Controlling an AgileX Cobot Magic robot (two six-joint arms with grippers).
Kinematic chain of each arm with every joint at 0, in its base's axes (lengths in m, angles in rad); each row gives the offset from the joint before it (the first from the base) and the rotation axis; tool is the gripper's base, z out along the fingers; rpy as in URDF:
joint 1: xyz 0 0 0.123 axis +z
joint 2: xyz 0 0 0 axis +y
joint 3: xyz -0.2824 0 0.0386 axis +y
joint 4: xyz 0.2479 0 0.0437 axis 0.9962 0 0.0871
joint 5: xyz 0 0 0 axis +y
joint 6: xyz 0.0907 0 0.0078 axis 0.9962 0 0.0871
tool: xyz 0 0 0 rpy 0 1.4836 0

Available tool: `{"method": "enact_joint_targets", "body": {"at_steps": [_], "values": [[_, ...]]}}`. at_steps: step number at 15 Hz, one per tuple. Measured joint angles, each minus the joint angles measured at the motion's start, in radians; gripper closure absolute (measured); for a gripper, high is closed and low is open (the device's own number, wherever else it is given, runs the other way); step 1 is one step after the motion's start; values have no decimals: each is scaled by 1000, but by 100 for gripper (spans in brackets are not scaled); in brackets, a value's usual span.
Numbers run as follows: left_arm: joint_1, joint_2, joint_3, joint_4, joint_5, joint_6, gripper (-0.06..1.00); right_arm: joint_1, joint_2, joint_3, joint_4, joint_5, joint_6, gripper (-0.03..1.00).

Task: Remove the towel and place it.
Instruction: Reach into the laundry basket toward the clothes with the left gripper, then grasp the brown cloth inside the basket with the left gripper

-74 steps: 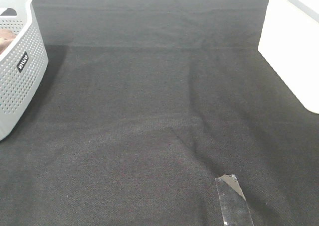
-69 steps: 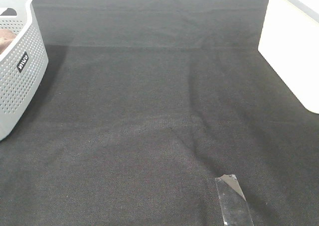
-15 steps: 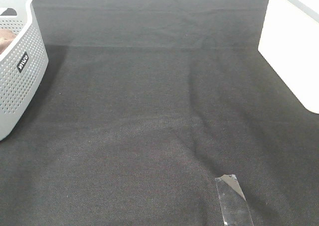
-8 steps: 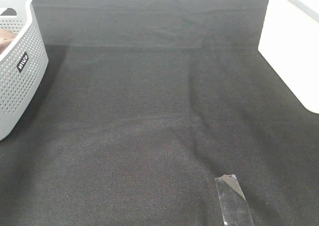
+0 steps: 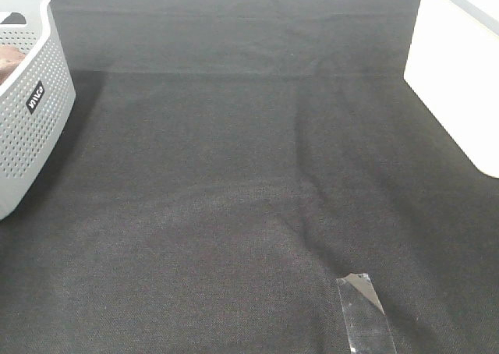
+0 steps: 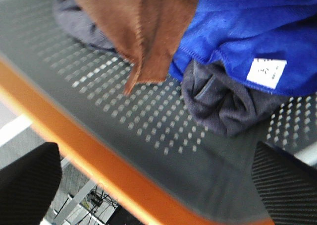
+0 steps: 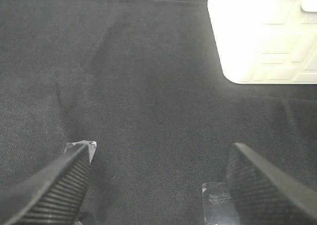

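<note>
L hand (image 6: 153,153) is spread wide. Its 2 dark ribbed fingers (image 6: 27,185) are far apart w/ nothing between them, so it grips nothing. It points at a slant into the gray basket (image 6: 124,111), whose wall is full of little holes. A blurry orange strip (image 6: 94,160) runs across just in front of the fingers. Can't tell what it is.

R hand (image 7: 161,153) is spread wide too & has nothing in it. It hangs high over the black cloth (image 7: 148,86) on the table, tipped fwd. 2 bits of clear tape (image 7: 79,145) lie on the cloth, 1 by each fingertip. A white box (image 7: 262,36) stands ahead of R hand, off to 1 side & well apart.

The towel (image 6: 143,27) is brown, soft & fuzzy, all bunched up w/ folds. It lies in the basket ahead of L hand, past the fingertips & not touching them. 1 narrow end hangs down to a point over the holes. A fuzzy edge line runs down it.

Right beside the towel, touching it, is a blue cloth (image 6: 247,27) w/ a small white tag (image 6: 266,72). A dark gray cloth (image 6: 223,106) pokes out under the blue 1, nearer to L hand than the towel is. More gray cloth shows on the towel's other side.

From up high only a tiny brown bit of the towel peeks over the basket rim. It is far from R hand, w/ the wide black cloth between.
</note>
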Motion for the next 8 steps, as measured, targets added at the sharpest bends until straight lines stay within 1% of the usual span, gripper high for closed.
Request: {"method": "enact_joint_targets", "body": {"at_steps": [2,4,6,8], "values": [[16,100,-32,0,-14,19,-4,0,0,0,0,0,0,24],[31,188,-100,1,-16,29,-4,0,0,0,0,0,0,24],[34,263,-158,1,-15,33,-4,0,0,0,0,0,0,24],[34,331,-195,10,1,67,-2,0,0,0,0,0,0,24]]}}
